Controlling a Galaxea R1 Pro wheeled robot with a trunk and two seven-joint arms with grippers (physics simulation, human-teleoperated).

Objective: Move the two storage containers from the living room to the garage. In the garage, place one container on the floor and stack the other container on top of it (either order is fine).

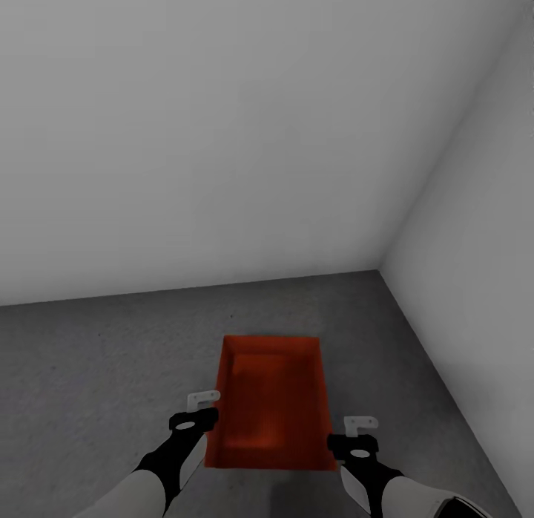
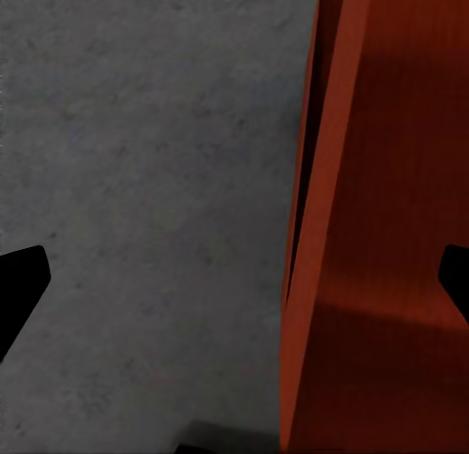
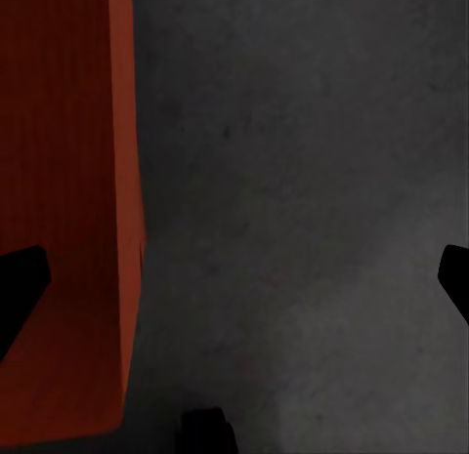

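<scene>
Straddling the side walls of the orange bin (image 1: 273, 399), my left gripper (image 1: 199, 410) and right gripper (image 1: 357, 435) stood with fingers spread wide. It sat on the grey concrete floor (image 1: 96, 369) near the white wall (image 1: 193, 132) corner.

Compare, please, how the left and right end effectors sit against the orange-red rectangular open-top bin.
The left end effector sits at the orange-red rectangular open-top bin's left long wall, the right end effector at its right wall. The left sits farther along the bin than the right. Both are open, a bin wall between their fingers.
</scene>
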